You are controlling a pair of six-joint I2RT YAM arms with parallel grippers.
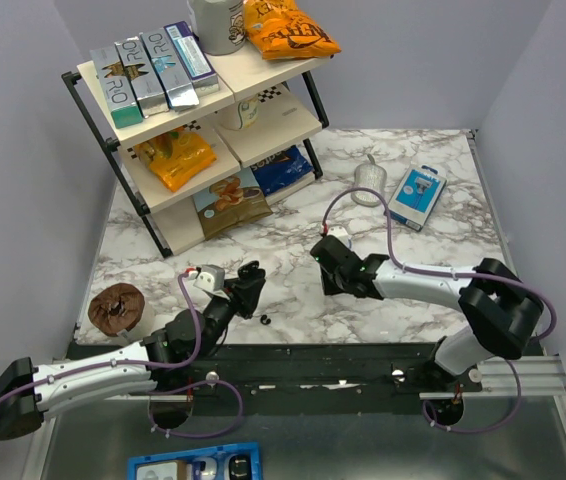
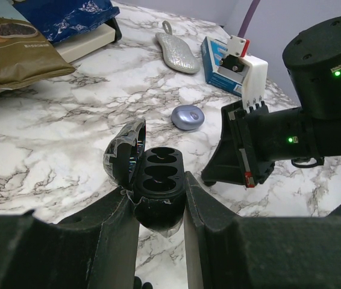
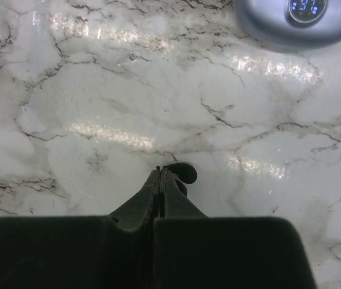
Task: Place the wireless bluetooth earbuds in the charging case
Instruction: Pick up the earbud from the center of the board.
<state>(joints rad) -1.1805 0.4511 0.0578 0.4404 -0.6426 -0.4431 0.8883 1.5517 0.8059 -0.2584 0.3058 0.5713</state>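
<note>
- Clamping noted first: left gripper (image 2: 157,198) pinched on both sides of the black oval plastic charging case (image 2: 160,171), case held well above the white, grey-veined marble counter (image 2: 50,138), close to the near edge and left of its middle.
- Hinged lid (image 2: 124,153) of the case swung open to the left; wells inside showing as open dark hollows.
- Tiny glossy black earbud (image 1: 265,318) lying loose on the counter, just beside the left gripper on its near side, close to the near edge.
- Right gripper (image 3: 160,173) tipped down at the counter around its middle, just right of the case and apart from it; fingers pressed flat together, seam closed right to the tip.
- Small black rounded nub (image 3: 184,174) touching the right side of that tip; cannot tell whether a second earbud, nor whether pinched or merely lying against the finger.
- Lavender round puck with lit blue digits (image 3: 297,18) flat on the counter just beyond the right gripper.
- Silver glitter pouch (image 2: 176,53) and blue-and-white carton (image 2: 225,66) side by side toward the far right corner.
- Cream-shelved black wire rack (image 1: 283,130) at the far left corner, loaded with snack bags and boxes.
- Brown ring-shaped lump (image 1: 115,308) at the left edge, near the near left corner.
</note>
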